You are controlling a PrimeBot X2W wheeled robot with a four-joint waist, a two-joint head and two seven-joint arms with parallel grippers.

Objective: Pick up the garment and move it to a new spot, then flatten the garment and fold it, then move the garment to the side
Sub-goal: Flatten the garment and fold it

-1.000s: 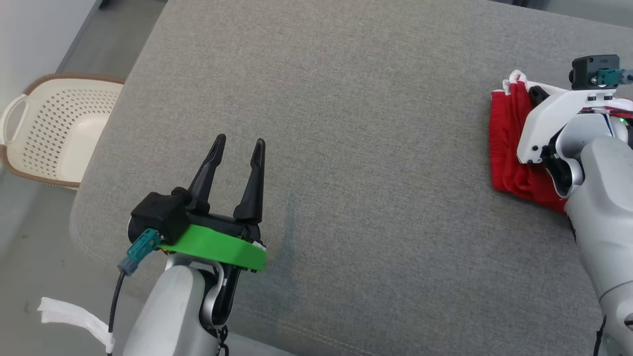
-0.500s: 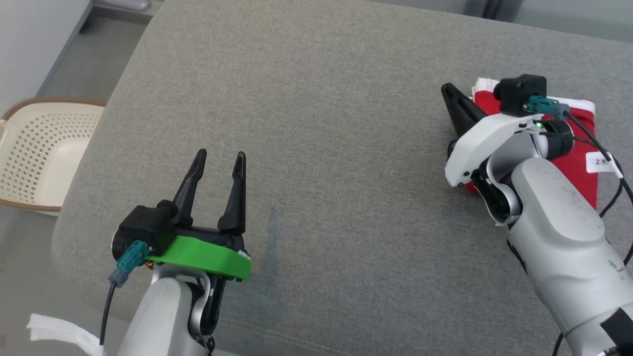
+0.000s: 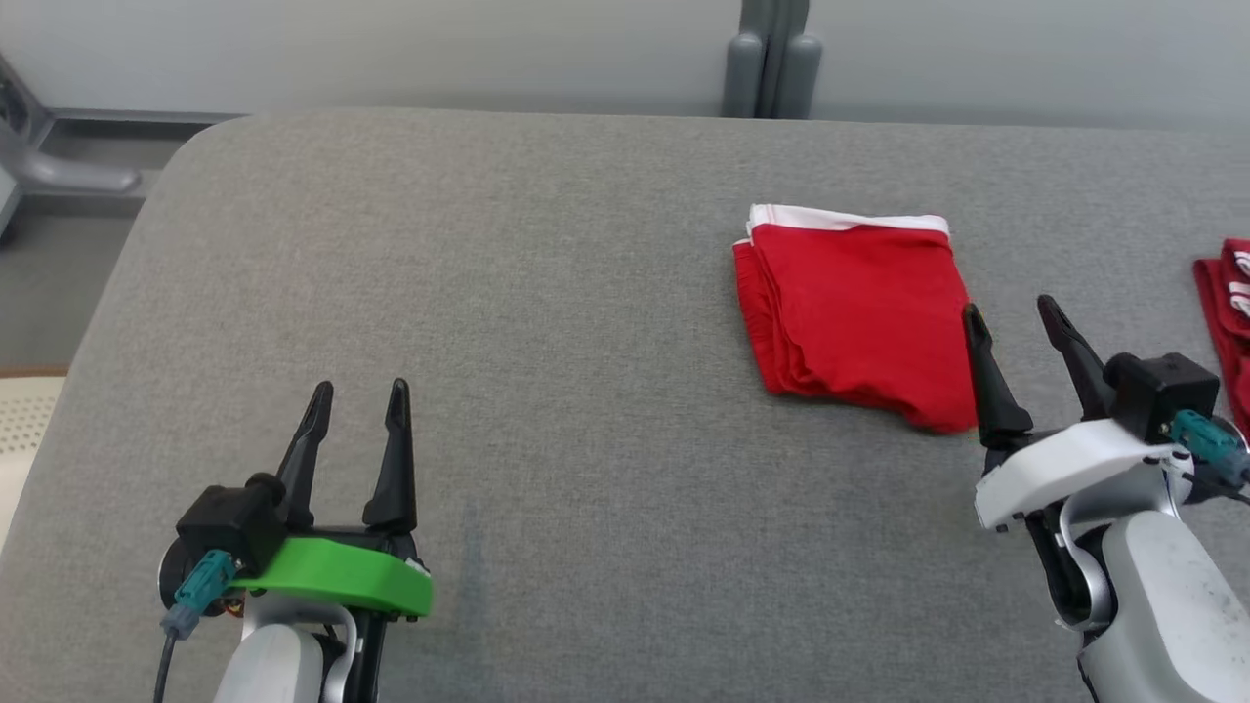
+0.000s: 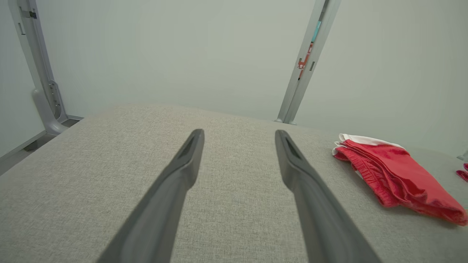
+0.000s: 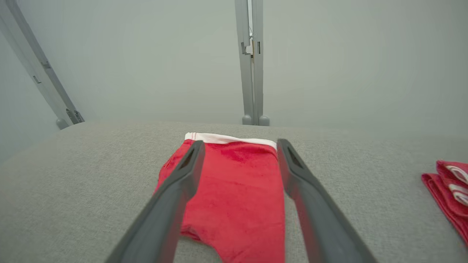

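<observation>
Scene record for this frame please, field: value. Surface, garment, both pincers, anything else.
surface: grey padded surface
garment: red garment, folded, white band at far edge, lying right of centre
left pincer: open, empty, over bare surface, well apart from garment
right pincer: open, empty, at garment's near right corner, not gripping; contact unclear
other: second red cloth at right edge
</observation>
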